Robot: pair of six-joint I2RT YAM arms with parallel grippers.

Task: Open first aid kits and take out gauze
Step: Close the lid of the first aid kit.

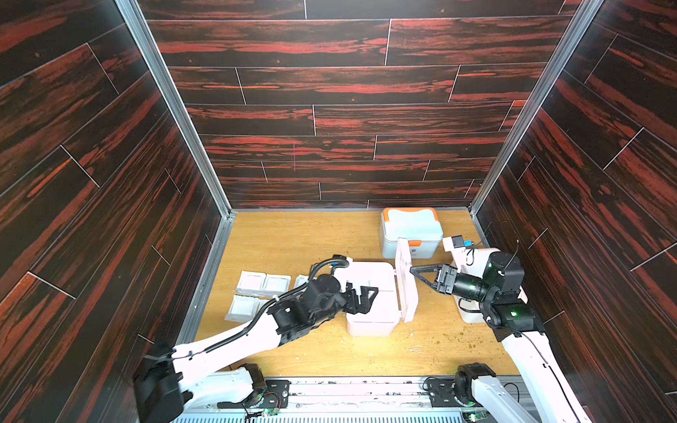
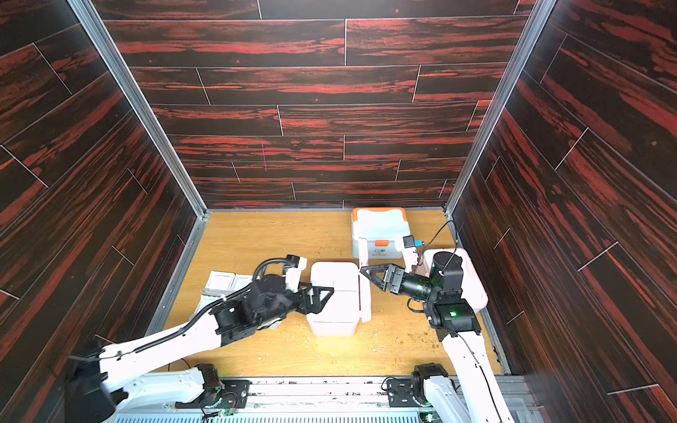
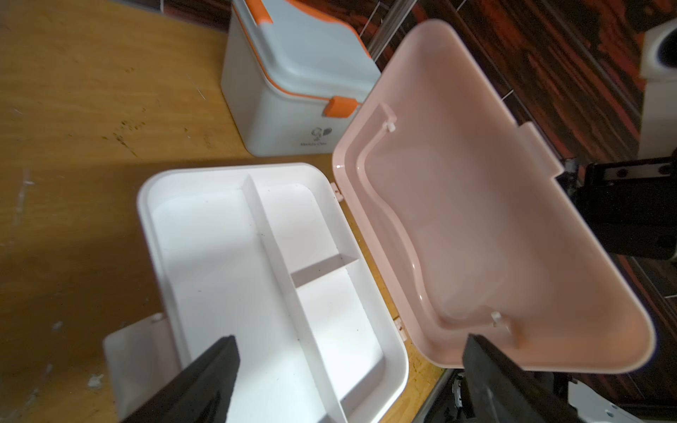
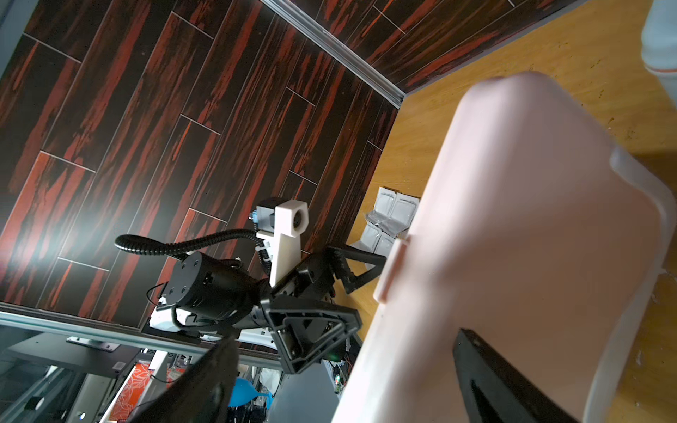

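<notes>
– What do the arms look like?

– Smooth white shells on the long links of the left arm and right arm, with black housings at the joints.

– Cables?

– There's a black ribbed hose at the left wrist, and a thin black wire along the right shell.

– And the ends?

– The left gripper and right gripper are black, with fingers built as open triangular frames. A white blocky camera mount sits on the left wrist. There's a blue plug by the right wrist's mount.

– Any markings?

– Small screw heads on the round motor housing, and a green light on a right joint.
</notes>
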